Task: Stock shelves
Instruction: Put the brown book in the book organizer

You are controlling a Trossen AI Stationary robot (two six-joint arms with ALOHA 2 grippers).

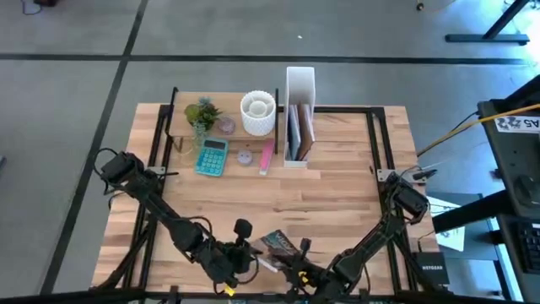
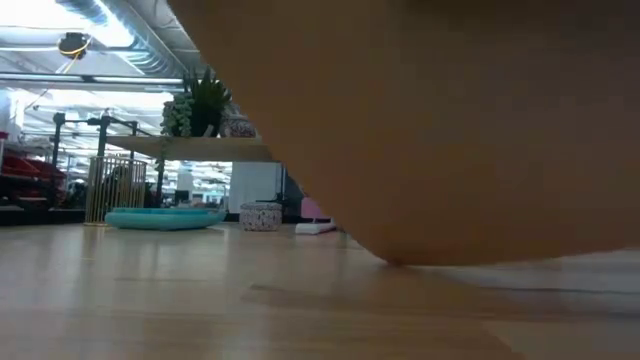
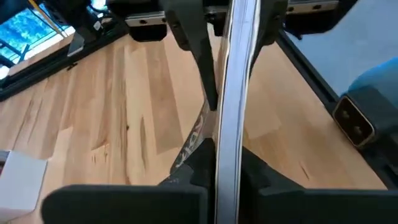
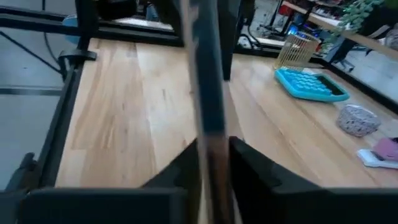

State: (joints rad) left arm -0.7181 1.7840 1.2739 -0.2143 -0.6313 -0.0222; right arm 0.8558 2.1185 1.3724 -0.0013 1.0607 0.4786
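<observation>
Left arm enters from about 9 o'clock and reaches down to the near edge; the left gripper [image 1: 239, 253] sits at roughly 6 o'clock on the tabletop [image 1: 337, 203]. Its wrist view shows the fingers [image 3: 198, 43] closed on a thin flat item held edge-on, apparently a magazine or slim book [image 1: 277, 245] with a printed cover. The right gripper [image 1: 308, 272], reaching in from 3 o'clock, meets the same item; its wrist view shows the item's edge [image 4: 208, 93] pinched between closed fingers. Judgement: both arms grip it together, either to stand it upright or to pass it across before stocking.

The shelves [image 1: 232, 131] stand at 11 o'clock, well apart from both grippers, carrying a small plant [image 1: 202, 112] and a white ribbed cup [image 1: 258, 114]. In front lie a teal calculator [image 1: 211, 157] and a pink item [image 1: 267, 158] (identity unclear). A white file box [image 1: 299, 114] stands just right of the shelves.

The low view is largely blocked by a tan surface close to the lens. The item's title cannot be read.
</observation>
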